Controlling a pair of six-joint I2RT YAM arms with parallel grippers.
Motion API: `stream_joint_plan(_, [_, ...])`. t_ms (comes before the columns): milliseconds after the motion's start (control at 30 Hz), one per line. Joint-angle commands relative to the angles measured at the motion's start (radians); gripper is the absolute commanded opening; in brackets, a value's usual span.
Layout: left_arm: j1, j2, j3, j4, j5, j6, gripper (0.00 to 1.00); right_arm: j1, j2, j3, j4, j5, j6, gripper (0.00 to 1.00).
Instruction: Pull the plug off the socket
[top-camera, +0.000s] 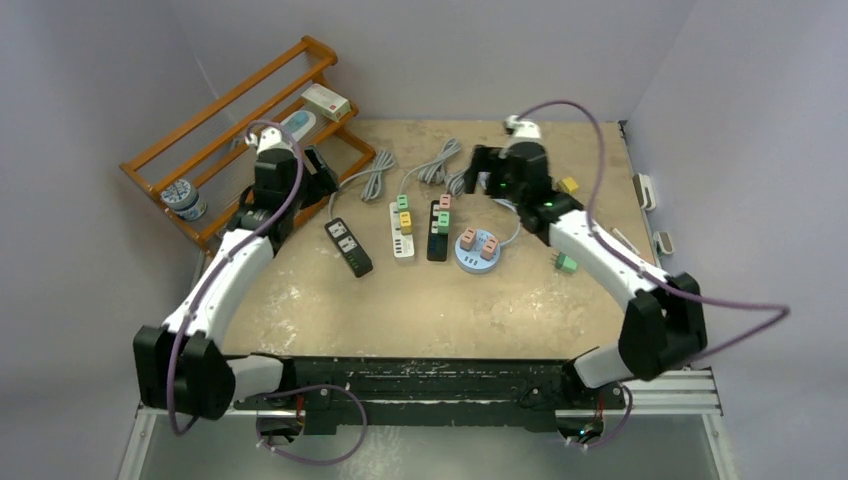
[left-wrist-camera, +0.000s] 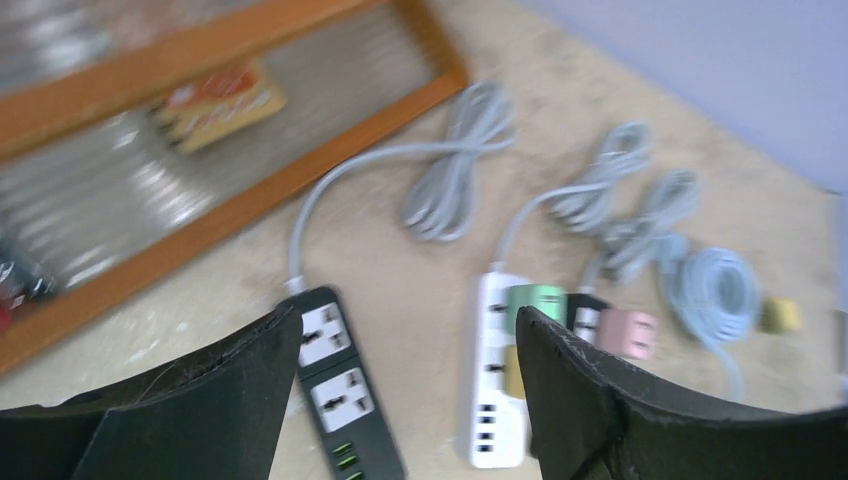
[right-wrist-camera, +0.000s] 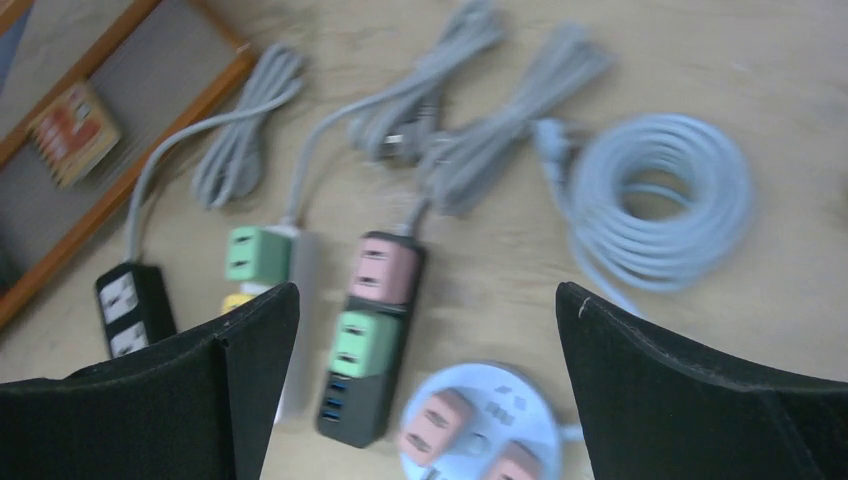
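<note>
Two open grippers hang over plugs and sockets on the desk.

The left gripper (left-wrist-camera: 405, 320) is spread wide and holds nothing. It hangs over the far left of the desk (top-camera: 420, 310), near the wooden rack (top-camera: 240, 130). The right gripper (right-wrist-camera: 428, 295) is spread wide too, with nothing in it, over the far middle. Below them lie four sockets in a row: a black strip (top-camera: 348, 246), a white strip (top-camera: 402, 228) with a green plug (left-wrist-camera: 533, 298) and a yellow plug (right-wrist-camera: 237, 299), a second black strip (right-wrist-camera: 350, 410) with a pink plug (right-wrist-camera: 383, 268) and a light green plug (right-wrist-camera: 357, 343), and a round blue socket (top-camera: 470, 263) with two pink plugs (right-wrist-camera: 432, 425). Gray cords (top-camera: 375, 172) lie coiled behind them.
</note>
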Motion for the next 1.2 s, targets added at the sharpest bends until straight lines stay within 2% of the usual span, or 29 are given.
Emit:
stream_joint_plan(0, [0.007, -0.134, 0.111, 0.121, 0.255, 0.150, 0.77, 0.157, 0.147, 0.146, 0.024, 0.031, -0.147, 0.98])
stream_joint_plan(100, [0.007, -0.076, 0.263, -0.106, 0.503, 0.326, 0.78, 0.193, 0.211, 0.206, 0.026, -0.066, -0.151, 0.98])
stream_joint_plan(167, [0.005, -0.068, 0.313, -0.222, 0.672, 0.435, 0.79, 0.209, 0.237, 0.230, 0.029, -0.093, -0.159, 0.97])
stream_joint_plan(233, [0.002, -0.126, 0.267, -0.211, 0.841, 0.492, 0.79, 0.224, 0.257, 0.250, 0.025, -0.109, -0.180, 0.97])
stream_joint_plan(267, [0.002, -0.169, 0.220, -0.141, 0.876, 0.478, 0.80, 0.234, 0.266, 0.262, 0.016, -0.113, -0.195, 0.97])
stream_joint_plan(333, [0.002, -0.258, 0.114, 0.086, 0.850, 0.352, 0.80, 0.254, 0.285, 0.282, 0.000, -0.122, -0.226, 0.96])
stream_joint_plan(433, [0.002, -0.307, 0.079, 0.173, 0.660, 0.285, 0.80, 0.290, 0.303, 0.299, -0.019, -0.115, -0.243, 0.96])
stream_joint_plan(500, [0.002, -0.276, 0.149, 0.130, 0.540, 0.227, 0.80, 0.305, 0.309, 0.296, -0.020, -0.116, -0.236, 0.96])
stream_joint_plan(567, [-0.001, -0.247, 0.269, 0.024, 0.511, 0.204, 0.81, 0.310, 0.314, 0.290, -0.013, -0.128, -0.228, 0.96])
stream_joint_plan(667, [-0.007, -0.317, 0.248, 0.057, 0.422, 0.218, 0.83, 0.313, 0.328, 0.304, -0.024, -0.128, -0.228, 0.96])
stream_joint_plan(700, [-0.007, -0.321, 0.255, 0.021, 0.401, 0.235, 0.83, 0.313, 0.330, 0.306, -0.028, -0.125, -0.231, 0.96])
stream_joint_plan(800, [-0.007, -0.296, 0.271, -0.025, 0.437, 0.248, 0.84, 0.313, 0.335, 0.318, -0.033, -0.122, -0.234, 0.96])
stream_joint_plan(1167, [-0.007, -0.273, 0.261, -0.042, 0.511, 0.309, 0.85, 0.337, 0.334, 0.326, -0.021, -0.112, -0.194, 0.96])
